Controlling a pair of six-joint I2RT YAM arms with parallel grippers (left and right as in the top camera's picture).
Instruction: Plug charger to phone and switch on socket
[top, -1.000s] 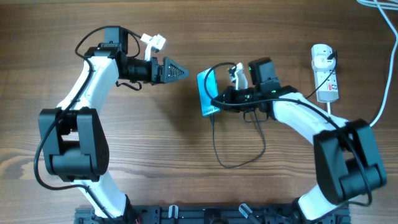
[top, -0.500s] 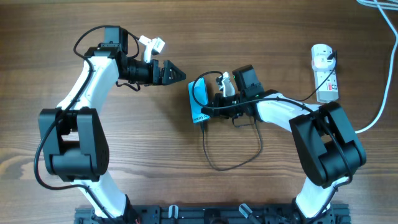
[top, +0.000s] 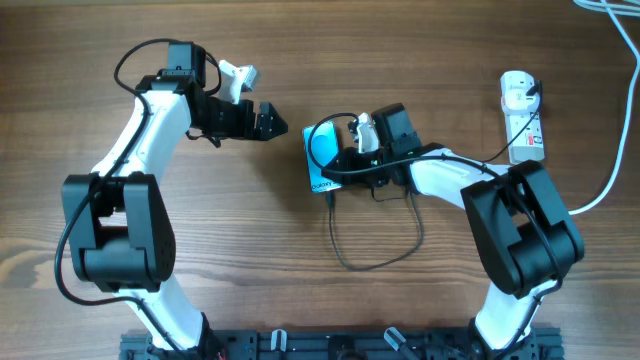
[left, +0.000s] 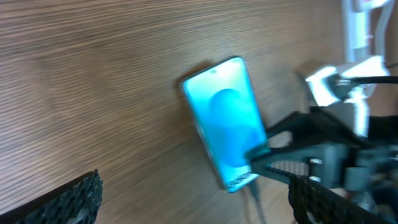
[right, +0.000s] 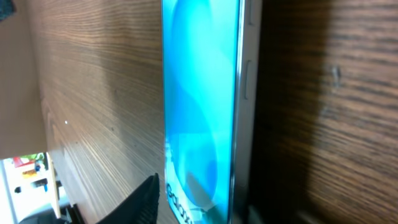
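The phone (top: 318, 160) is lying screen-up near the middle of the wooden table (top: 250, 250). Its teal display is glowing, and its white strip of text is pointing toward the robot's base.

The right tool (top: 341, 165) is reaching in from the right and sitting at the phone's right edge, close to the text end. In the left wrist view its two black fingers (left: 273, 132) are standing apart in a narrow V beside that corner of the phone. That view is blurred, so I cannot tell whether either finger is touching the phone. The right wrist camera is showing little beyond the phone's screen and side edge from very close.

The charger (top: 372, 262) is running as a thin black cable from the phone's text end. It is drooping into a wide loop on the table toward the robot and climbing back under the right arm. Whether its tip is seated in the phone I cannot tell.

The left tool (top: 268, 120) is hovering to the left of the phone, apart from it, with its fingers spread wide and holding nothing.

The socket (top: 524, 125) is lying well off to the right, near the table's far corner. Its thick white cord (top: 612, 175) is curving along the right edge.
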